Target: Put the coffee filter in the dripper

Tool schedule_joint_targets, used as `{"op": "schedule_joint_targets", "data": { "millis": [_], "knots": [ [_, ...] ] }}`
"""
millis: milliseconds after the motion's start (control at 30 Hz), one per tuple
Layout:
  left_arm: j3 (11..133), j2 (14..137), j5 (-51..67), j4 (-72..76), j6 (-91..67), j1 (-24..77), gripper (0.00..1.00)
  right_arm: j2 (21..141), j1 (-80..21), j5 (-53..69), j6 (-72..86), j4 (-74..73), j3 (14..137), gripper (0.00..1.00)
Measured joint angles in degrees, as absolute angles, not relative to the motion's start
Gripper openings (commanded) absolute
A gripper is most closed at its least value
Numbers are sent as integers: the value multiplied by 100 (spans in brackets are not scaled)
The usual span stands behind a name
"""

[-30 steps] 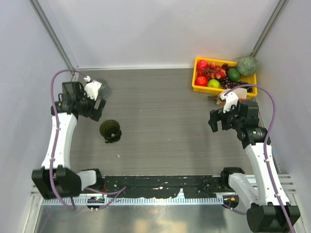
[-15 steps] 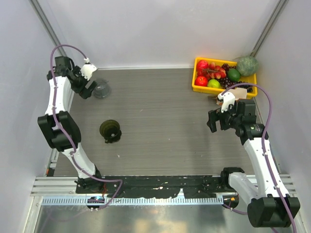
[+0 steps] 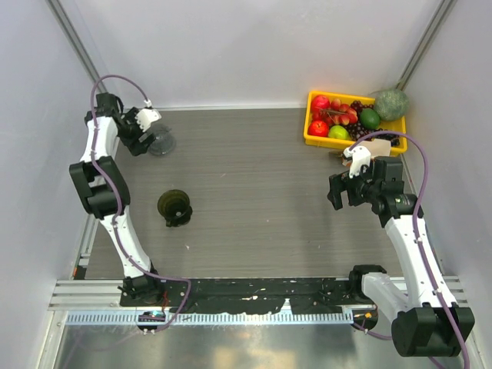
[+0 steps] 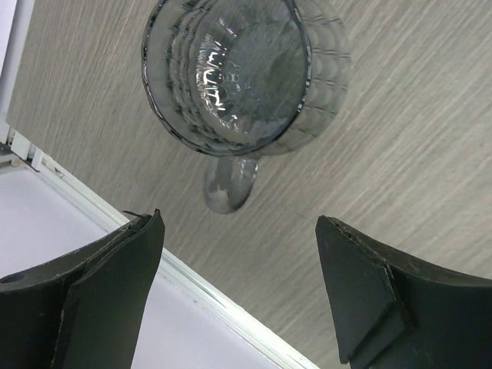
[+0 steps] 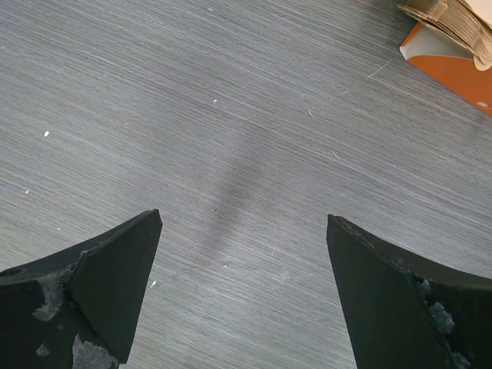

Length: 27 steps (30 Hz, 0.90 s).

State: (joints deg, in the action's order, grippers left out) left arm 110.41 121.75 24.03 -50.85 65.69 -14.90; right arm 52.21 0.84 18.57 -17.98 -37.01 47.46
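Dripper (image 3: pixel 175 207) upright on the worktop (image 3: pixel 254 192), left of centre, with bare surface on every side and nothing touching. Behind the dripper and slightly to its left, close to the worktop's rear-left edge: translucent grey cup (image 4: pixel 231 69), handle turned toward the left tool (image 4: pixel 238 219). Left tool spread wide, empty, fingertips short of the cup and on either side of the handle's line without contact; worktop edge and pale wall strip directly beneath. Far right of the dripper, across a broad open stretch: right tool (image 5: pixel 244 217), likewise spread wide, empty, above bare worktop. Beyond the right tool, farther right and rearward from the dripper: coffee filter (image 5: pixel 453 19), seen as a tan paper stack in an orange holder (image 5: pixel 450 65), clear of both fingers. Behind that, at the rear-right corner: yellow tray (image 3: pixel 315 137) of fruit.
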Motion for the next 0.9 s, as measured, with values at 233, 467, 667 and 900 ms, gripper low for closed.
{"op": "schedule_joint_targets", "data": {
  "millis": [233,467,667,900],
  "knots": [
    [11330,12643,2408,-4823,6855,-1490,89,5384,84,1817,-1813,-3701,4746,95],
    [11406,12927,2652,-4853,7293,-1490,82,5548,84,1761,-1815,-3701,4746,95],
    [11410,13013,2976,-4919,7459,-1485,61,5566,84,1726,-1817,-3699,4746,95],
    [11111,12879,3264,-4910,7542,-1435,33,5577,84,1721,-1817,-3701,4746,95]
  ]
}}
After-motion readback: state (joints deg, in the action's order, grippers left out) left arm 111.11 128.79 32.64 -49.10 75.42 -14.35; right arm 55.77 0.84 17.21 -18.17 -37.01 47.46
